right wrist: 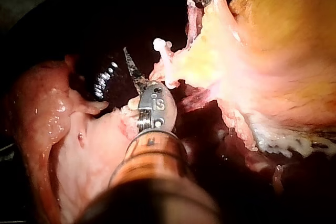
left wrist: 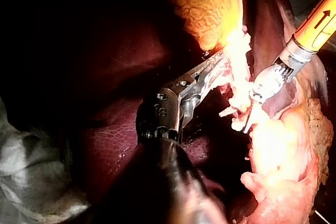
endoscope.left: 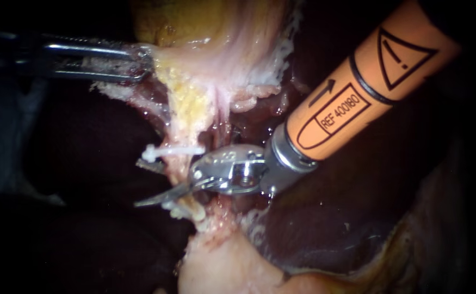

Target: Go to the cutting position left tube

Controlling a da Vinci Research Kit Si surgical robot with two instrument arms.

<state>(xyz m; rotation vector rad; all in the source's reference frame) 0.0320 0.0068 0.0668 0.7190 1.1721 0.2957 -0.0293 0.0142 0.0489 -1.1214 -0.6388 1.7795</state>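
The left tube [endoscope.left: 177, 175] runs down from the yellowish gallbladder [endoscope.left: 194, 22], thin and pale. A white clip [endoscope.left: 172, 149] crosses it above, and another clip [endoscope.left: 182, 211] sits lower down. My right instrument [endoscope.left: 140, 184], orange-shafted with curved blades, comes in from the upper right. Its blades stand open, one on each side of the tube between the two clips. In the right wrist view one blade [right wrist: 134, 74] points past the upper clip [right wrist: 163, 48]. My left instrument [endoscope.left: 140, 62] is shut on tissue at the gallbladder's edge, holding it taut; its jaws [left wrist: 215, 69] show likewise in the left wrist view.
Dark liver [endoscope.left: 330, 228] lies under and to the right of the blades. Pale pink tissue [endoscope.left: 221, 267] bulges below the lower clip. A second strand of tissue [endoscope.left: 224, 109] descends just behind the right instrument's metal wrist [endoscope.left: 232, 169].
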